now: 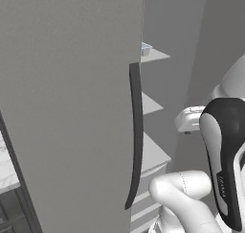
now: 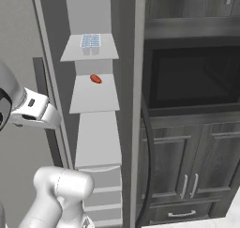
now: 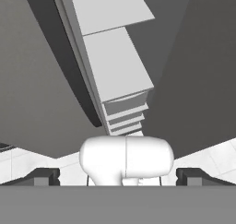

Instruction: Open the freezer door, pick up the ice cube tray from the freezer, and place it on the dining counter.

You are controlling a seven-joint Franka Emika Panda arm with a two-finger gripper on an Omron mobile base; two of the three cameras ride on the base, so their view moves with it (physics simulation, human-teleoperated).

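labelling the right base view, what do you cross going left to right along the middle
closed fridge door → its dark handle → white freezer shelves → freezer side wall → dark built-in oven window

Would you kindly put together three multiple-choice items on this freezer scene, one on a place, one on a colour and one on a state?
1. Where does the ice cube tray lie?
A. on the top white shelf inside the freezer
B. on the floor
C. between the finger tips

2. What colour is the small object on the shelf below the tray?
A. green
B. red-orange
C. white

3. How does the freezer door stand?
A. shut flush
C. taken off
B. swung open, shelves exposed

Answers:
1 A, the right base view shows the tray resting on the uppermost shelf.
2 B, it reads as a red-orange blob on the white shelf.
3 B, the white shelves show beside the door and its dark handle.
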